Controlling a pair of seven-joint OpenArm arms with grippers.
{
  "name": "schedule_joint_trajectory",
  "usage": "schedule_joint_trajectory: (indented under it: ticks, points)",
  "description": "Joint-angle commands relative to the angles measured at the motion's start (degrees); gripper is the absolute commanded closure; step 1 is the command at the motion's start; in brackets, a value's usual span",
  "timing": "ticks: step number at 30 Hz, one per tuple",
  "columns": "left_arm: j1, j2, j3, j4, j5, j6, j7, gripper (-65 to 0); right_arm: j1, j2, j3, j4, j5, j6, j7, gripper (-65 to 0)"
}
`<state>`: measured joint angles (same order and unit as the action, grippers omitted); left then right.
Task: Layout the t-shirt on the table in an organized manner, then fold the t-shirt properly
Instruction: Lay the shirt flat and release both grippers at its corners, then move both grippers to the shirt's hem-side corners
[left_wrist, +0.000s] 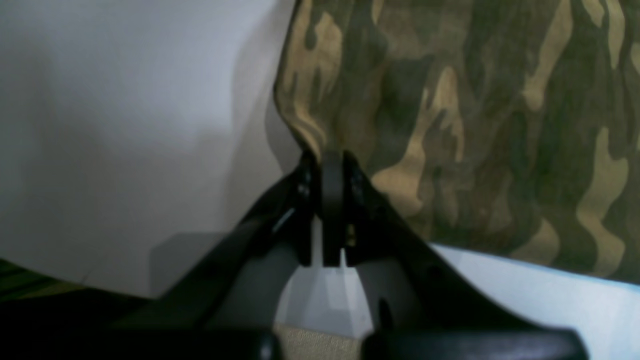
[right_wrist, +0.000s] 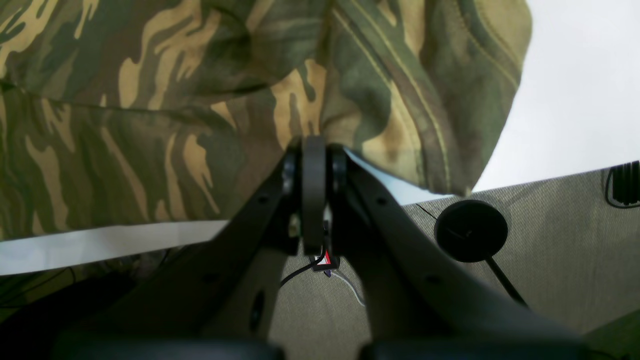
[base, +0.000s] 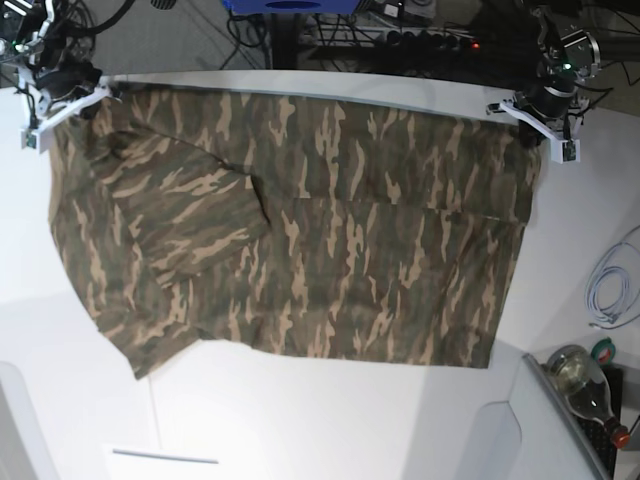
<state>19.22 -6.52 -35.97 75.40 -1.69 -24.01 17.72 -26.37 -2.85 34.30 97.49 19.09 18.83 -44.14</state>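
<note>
The camouflage t-shirt (base: 300, 230) lies spread over the white table (base: 300, 420), its far edge stretched between both grippers. At the far left of the base view my right gripper (base: 62, 105) is shut on one far corner. The left gripper (base: 535, 122) is shut on the other far corner at the right. In the left wrist view the left gripper (left_wrist: 330, 160) pinches the edge of the t-shirt (left_wrist: 475, 125), with bare table (left_wrist: 125, 125) beside it. In the right wrist view the right gripper (right_wrist: 314, 145) bites into the edge of the t-shirt (right_wrist: 150, 125), beside a stitched hem. A fold crosses the shirt's left half.
A bottle (base: 585, 380) and a coiled white cable (base: 610, 290) lie off the table's right side. Cables and a power strip (base: 400, 30) run behind the far edge. A black round disc (right_wrist: 470, 230) sits on the floor below the right gripper.
</note>
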Motion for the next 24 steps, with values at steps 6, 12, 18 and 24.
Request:
schedule_joint_trajectory:
  ticks: [6, 12, 18, 24]
  points:
    - [0.34, -1.52, -0.47, 2.1, -0.02, 0.32, -0.44, 0.0, -0.49, 0.52, 0.46, 1.36, 0.2, -0.32, 0.49, -15.3]
    - [1.92, -2.57, -0.65, 4.47, -0.2, 0.32, -0.44, -34.1, -0.49, 0.52, 0.82, 1.89, 0.38, -0.5, 0.84, -45.6]
    - [1.3, -2.57, -7.33, 7.37, -0.37, 0.32, -0.44, -52.2, 0.83, -2.38, 8.29, 10.33, 0.29, -2.35, 0.93, -46.2]
    - [-1.68, -2.57, -12.34, 12.12, -0.11, 0.32, -0.35, -47.7, 15.16, 7.29, 9.61, 1.8, 0.12, -2.52, 0.84, -46.1]
